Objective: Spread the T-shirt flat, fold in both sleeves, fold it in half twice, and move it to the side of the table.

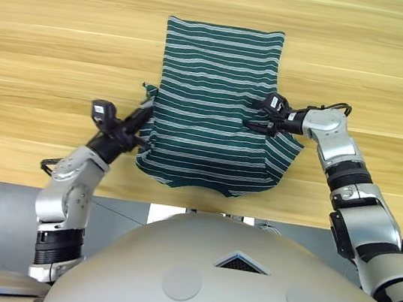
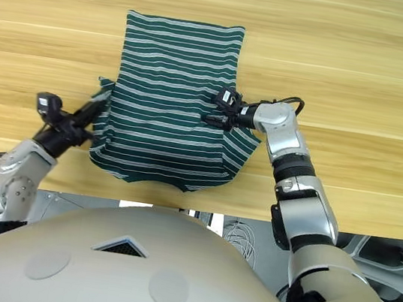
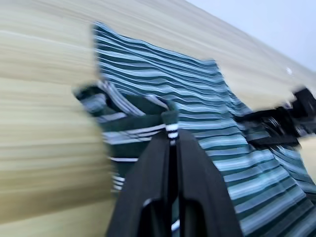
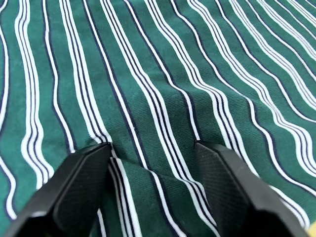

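**A:** Where is the T-shirt?

**B:** On the wooden table, close to the near edge; its right sleeve sticks out to the side; the left sleeve sticks out too.

**A:** And the grippers?

**B:** Left gripper pinched tight on that sleeve's edge; right gripper partly open, fingers resting on the cloth.

**A:** Advice for this fold?

**B:** Probably lift the sleeve low; carry it inward; lay it flat; the right gripper could pin the body against dragging.
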Motion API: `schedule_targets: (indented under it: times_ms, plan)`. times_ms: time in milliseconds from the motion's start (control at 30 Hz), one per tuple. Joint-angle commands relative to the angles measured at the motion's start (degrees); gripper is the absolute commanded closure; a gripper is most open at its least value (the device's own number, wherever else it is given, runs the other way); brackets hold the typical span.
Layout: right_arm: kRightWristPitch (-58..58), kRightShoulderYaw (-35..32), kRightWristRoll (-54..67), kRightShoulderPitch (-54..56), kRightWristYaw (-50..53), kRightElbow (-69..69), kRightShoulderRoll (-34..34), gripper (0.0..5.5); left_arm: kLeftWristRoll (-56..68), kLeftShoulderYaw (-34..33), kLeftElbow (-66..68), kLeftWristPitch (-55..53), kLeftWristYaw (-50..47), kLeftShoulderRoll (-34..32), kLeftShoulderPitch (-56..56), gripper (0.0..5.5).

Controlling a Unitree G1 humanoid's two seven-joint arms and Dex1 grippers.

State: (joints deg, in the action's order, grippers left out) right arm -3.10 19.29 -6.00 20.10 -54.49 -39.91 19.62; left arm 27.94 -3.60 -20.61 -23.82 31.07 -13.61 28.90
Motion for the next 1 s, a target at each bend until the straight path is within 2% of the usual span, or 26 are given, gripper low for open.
schedule_targets:
  times_ms: [33,167,233,333,500,733,867,1000]
  plan:
    - [1.0,0.7,-0.7,-1.1,-0.4,0.1,0.2,2.32,-7.7,7.6,3.2,2.8,-0.1,-1.5,0.7,5.47]
    - [0.9,0.8,-0.6,-1.3,-0.6,0.3,0.1,2.32,-15.0,13.3,9.4,5.4,-0.3,-3.7,1.2,5.47]
    - [1.0,0.8,-0.5,-1.5,-0.7,0.7,0.1,2.32,-16.8,13.3,10.5,6.7,-1.5,-4.1,1.0,5.47]
    - [0.9,0.7,-0.3,-1.8,-0.7,0.8,0.0,2.32,-17.7,12.7,8.6,7.3,-2.6,-4.4,1.3,5.09]
    - [0.6,0.7,0.1,-1.8,-0.8,0.2,-0.1,2.32,-17.7,13.3,2.4,6.0,-3.4,-4.6,2.8,4.2]
    - [-3.3,-1.8,3.9,-3.0,-1.9,1.6,0.0,2.32,-11.0,10.5,-8.1,-1.4,-5.0,-3.3,3.9,2.96]
    - [-8.2,-6.8,11.0,-3.9,-4.8,5.1,-0.7,2.32,-8.1,9.0,-12.5,-3.9,-5.2,-3.9,2.6,2.42]
    - [-8.1,-14.4,23.6,-8.4,-11.6,14.0,1.7,2.32,-7.5,6.4,-8.0,-3.9,-2.3,-6.9,-7.5,1.73]
